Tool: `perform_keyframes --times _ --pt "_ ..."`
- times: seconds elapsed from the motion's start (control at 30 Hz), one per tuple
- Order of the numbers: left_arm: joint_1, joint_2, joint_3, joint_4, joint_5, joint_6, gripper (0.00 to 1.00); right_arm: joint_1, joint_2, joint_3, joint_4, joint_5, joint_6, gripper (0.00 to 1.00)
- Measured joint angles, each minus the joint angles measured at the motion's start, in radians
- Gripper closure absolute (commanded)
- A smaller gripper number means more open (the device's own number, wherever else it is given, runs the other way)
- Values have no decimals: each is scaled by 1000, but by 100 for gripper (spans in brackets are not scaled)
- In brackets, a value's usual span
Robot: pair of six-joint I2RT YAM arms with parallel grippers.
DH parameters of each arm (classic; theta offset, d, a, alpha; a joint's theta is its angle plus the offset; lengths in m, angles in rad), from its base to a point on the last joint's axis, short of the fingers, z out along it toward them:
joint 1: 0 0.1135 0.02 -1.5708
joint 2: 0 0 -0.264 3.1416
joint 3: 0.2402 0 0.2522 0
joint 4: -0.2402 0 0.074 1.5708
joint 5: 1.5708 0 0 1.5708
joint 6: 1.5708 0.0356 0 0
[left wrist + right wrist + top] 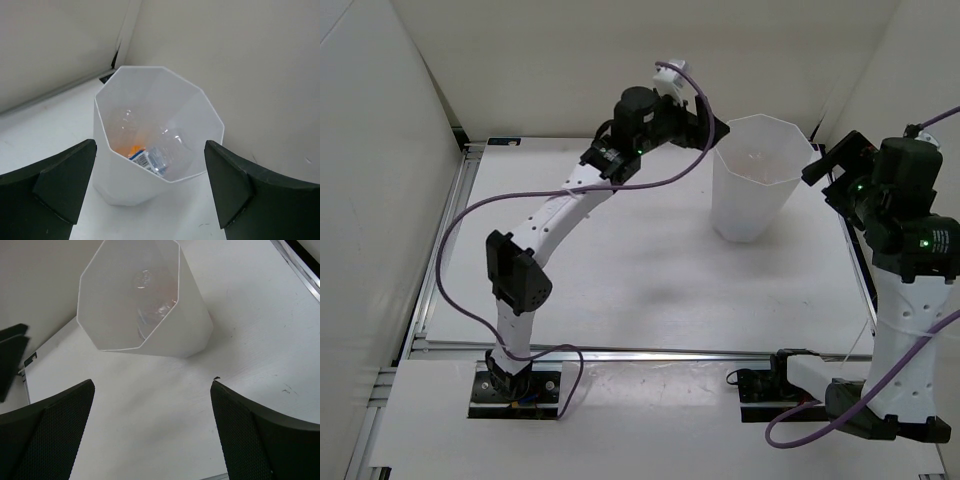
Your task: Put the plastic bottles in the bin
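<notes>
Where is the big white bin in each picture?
Top camera: the bin stands upper right of centre.
Left wrist: middle, seen from above, bottles inside.
Right wrist: top, left of centre.
Shared landmark: the white table under it.

Inside the bin, the bottles overlap and blur; their count is unclear.

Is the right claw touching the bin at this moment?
Apart. The right wrist view shows it plainly: the right claw is open, and a wide strip of bare table lies between its tips and the bin.
</notes>
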Motion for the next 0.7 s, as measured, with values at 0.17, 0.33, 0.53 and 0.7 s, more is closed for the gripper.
perform_keyframes --times 0.17,0.33,0.53,0.7 --pt "18 -118 -24 -55 16 113 0 0 26 0 19 -7 -11 0" --pt "27 -439 -446 -109 -127 178 0 0 33 3 36 -16 -48 0" --pt "146 -930 -941 -142 -404 167 0 -1 50 -46 52 -135 -129 0" --pt "257 -1108 -1152 -248 -645 101 0 -1 65 -119 70 -300 -169 0"
